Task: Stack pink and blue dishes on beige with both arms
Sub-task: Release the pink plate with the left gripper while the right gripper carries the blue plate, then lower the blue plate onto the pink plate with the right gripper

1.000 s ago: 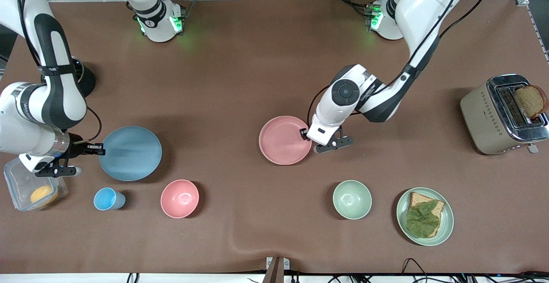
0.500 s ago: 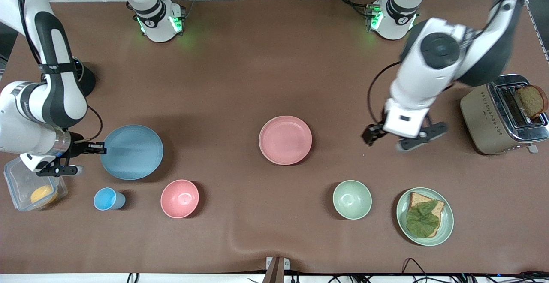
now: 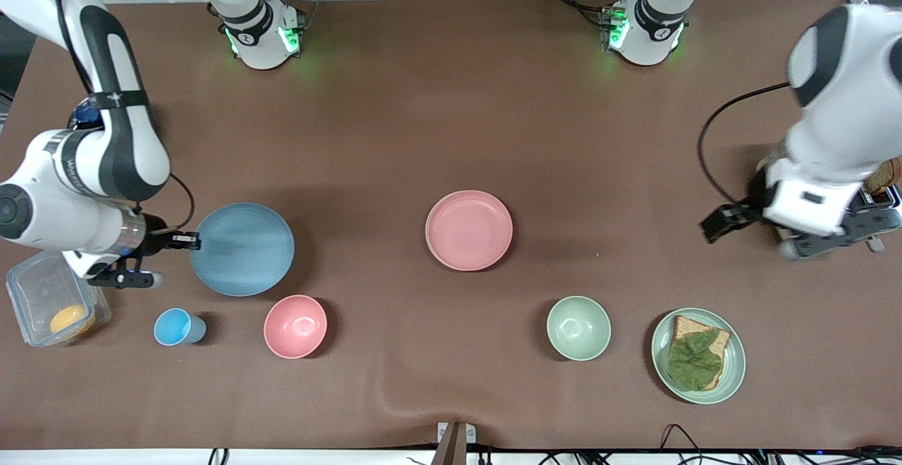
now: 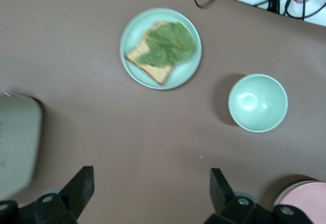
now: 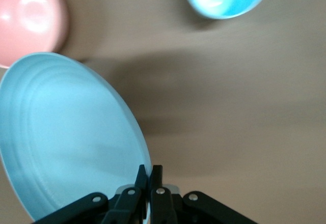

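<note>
Front view: your right pincer pinches the blue plate by its rim, at the right arm's end of the desk; the pink plate sits mid-desk.

Left wrist: your left pincer is wide, empty.

Right wrist: the plate looks thin, stiff, likely slick; grip the rim only.

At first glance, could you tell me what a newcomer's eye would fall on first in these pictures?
Probably the blue plate at the right arm's end of the table, its rim pinched by the shut right claw. Next comes the pink plate lying mid-table with the beige plate under it. The left claw hangs open, holding nothing, at the left arm's end by the toaster.
</note>
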`<state>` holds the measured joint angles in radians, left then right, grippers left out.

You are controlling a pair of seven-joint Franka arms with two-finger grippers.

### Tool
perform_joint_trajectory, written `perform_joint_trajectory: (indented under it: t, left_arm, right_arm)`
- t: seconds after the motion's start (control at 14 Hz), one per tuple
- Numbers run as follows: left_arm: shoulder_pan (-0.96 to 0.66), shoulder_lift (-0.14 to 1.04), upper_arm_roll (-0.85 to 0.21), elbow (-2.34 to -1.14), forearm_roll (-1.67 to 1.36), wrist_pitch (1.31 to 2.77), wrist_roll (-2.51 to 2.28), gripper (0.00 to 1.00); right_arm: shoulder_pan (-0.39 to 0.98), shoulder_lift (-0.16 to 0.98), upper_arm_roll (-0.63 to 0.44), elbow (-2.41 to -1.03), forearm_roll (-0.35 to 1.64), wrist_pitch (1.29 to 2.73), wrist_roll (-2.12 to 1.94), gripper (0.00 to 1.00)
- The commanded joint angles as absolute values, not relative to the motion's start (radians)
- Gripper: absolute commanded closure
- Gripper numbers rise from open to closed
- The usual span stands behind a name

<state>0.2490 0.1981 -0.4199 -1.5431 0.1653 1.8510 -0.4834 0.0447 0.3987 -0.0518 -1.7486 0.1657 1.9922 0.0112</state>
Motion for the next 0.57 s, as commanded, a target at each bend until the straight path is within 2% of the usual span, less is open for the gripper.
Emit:
perform_joint_trajectory:
  t: [0.0,0.21,0.5]
  left_arm:
    - [0.178,0.140,-0.290,-1.539,0.110,1.780,-0.371,0.00]
    - [0.056,0.141,-0.134,-1.481,0.106,1.703,-0.302,0.00]
    - [0.055,0.129,-0.124,-1.476,0.097,1.692,-0.293,0.00]
  right_arm:
    - [0.125,0.351,-0.054,-1.753,0.274,1.928,0.139,1.00]
    - [0.283,0.348,-0.054,-1.734,0.347,1.925,0.355,1.00]
    - [0.445,0.399,-0.055,-1.727,0.538,2.046,0.477,1.00]
